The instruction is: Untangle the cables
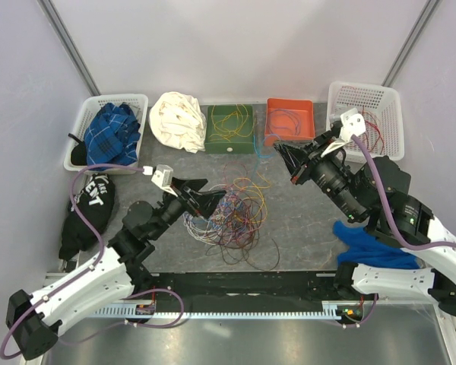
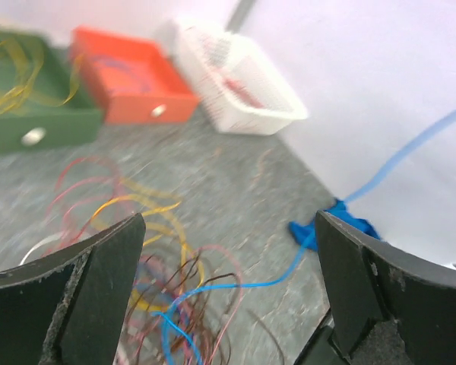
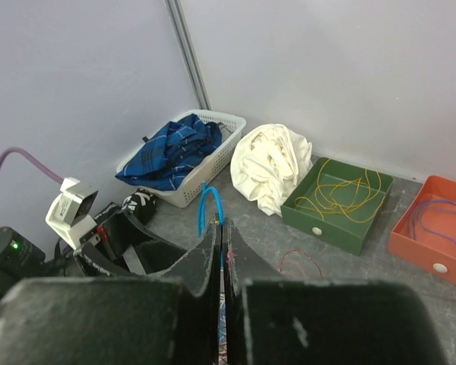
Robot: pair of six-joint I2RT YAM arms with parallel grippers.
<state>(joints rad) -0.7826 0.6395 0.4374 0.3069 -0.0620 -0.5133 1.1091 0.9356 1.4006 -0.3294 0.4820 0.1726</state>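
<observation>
left gripper (image 2: pixel 228 251) spread, empty | right gripper (image 3: pixel 221 236) pressed on blue cable (image 3: pixel 210 201) | cables (image 1: pixel 232 217) heaped at 3 o'clock of left gripper | risk: nothing anchors the heap, so pulling may drag it whole or tighten knots

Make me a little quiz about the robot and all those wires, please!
1. True or false: the left gripper has its jaws wide apart, holding nothing.
2. Pick one: what colour are the cables lying in the green tray? A red, B yellow, C white.
3. Fill the gap: the right gripper is shut on a cable that is ____ in colour.

Key: 1 true. 2 B. 3 blue.
</observation>
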